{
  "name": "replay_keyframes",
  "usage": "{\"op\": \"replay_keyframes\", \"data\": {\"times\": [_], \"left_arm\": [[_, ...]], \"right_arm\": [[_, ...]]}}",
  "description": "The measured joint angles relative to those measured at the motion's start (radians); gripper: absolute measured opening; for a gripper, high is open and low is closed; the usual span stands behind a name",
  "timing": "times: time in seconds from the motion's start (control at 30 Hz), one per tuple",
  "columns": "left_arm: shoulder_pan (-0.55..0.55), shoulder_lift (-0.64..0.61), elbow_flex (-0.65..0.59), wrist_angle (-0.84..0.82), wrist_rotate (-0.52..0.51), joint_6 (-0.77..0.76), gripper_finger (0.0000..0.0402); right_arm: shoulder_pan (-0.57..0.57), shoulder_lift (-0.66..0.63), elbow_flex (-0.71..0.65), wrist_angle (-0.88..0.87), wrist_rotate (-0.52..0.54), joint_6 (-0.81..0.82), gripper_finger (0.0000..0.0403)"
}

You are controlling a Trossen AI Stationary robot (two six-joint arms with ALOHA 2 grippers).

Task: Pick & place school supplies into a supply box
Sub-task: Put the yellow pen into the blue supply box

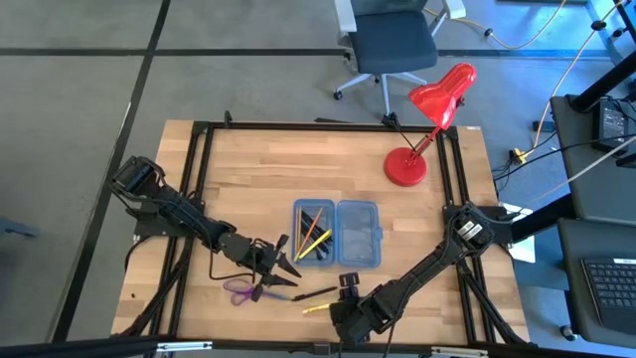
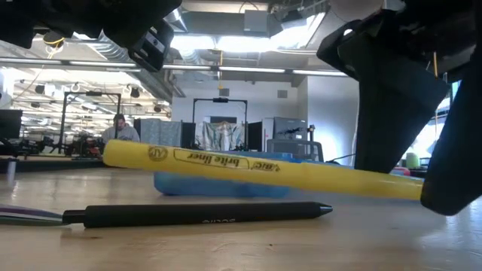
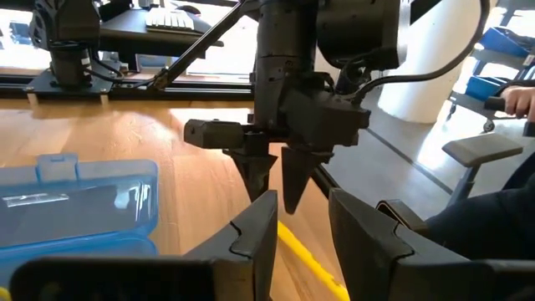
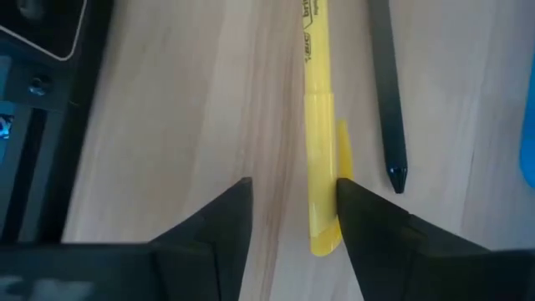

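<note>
My right gripper [image 4: 288, 213] hangs low over the bench [image 1: 258, 169], its jaws spread apart. The yellow highlighter [image 4: 319, 125] is raised off the wood between them, its end close against 1 finger, gripped by neither. A black pen [image 4: 386, 92] lies just beside it, outside my jaws. My left gripper [image 3: 301, 234] hovers nearby, facing the right one, jaws partly parted around nothing I can see. The purple scissors [image 1: 241, 290] lie near it. The blue pencil case [image 1: 338, 234] sits open beyond both grippers, with several pencils [image 1: 313, 237] in 1 half.
</note>
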Motion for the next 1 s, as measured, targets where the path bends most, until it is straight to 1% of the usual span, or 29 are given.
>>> {"op": "replay_keyframes", "data": {"times": [0.13, 0.3, 0.43, 0.57, 0.67, 0.73, 0.8, 0.9, 1.0], "left_arm": [[0.0, 0.0, 0.0, 0.0, 0.0, 0.0, 0.0104], [0.0, 0.0, 0.0, 0.0, 0.0, 0.0, 0.0101], [0.0, 0.0, 0.0, 0.0, 0.0, 0.0, 0.01], [0.0, 0.0, 0.0, 0.0, 0.0, 0.0, 0.01], [0.002, 0.0, 0.0, 0.0, -0.007, 0.0, 0.0101], [0.002, 0.0, 0.0, 0.0, -0.029, 0.001, 0.0102], [0.002, 0.0, 0.0, 0.0, -0.062, 0.001, 0.0104], [0.006, 0.0, 0.0, 0.0, -0.152, 0.024, 0.0104], [0.017, 0.0, 0.0, 0.0, -0.232, 0.011, 0.0103]], "right_arm": [[0.0, 0.0, 0.004, -0.013, 0.003, 0.002, 0.0176], [0.0, 0.0, 0.004, -0.049, 0.033, 0.025, 0.0175], [-0.003, 0.0, 0.009, -0.124, 0.08, 0.029, 0.0175], [-0.026, 0.0, 0.054, -0.236, 0.116, 0.029, 0.0177], [-0.051, -0.001, 0.108, -0.322, 0.186, 0.022, 0.0175], [-0.071, -0.002, 0.137, -0.354, 0.244, -0.003, 0.0175], [-0.091, -0.003, 0.156, -0.357, 0.277, -0.057, 0.0176], [-0.124, -0.003, 0.167, -0.348, 0.285, -0.14, 0.0177], [-0.162, -0.003, 0.164, -0.345, 0.284, -0.187, 0.0176]]}}
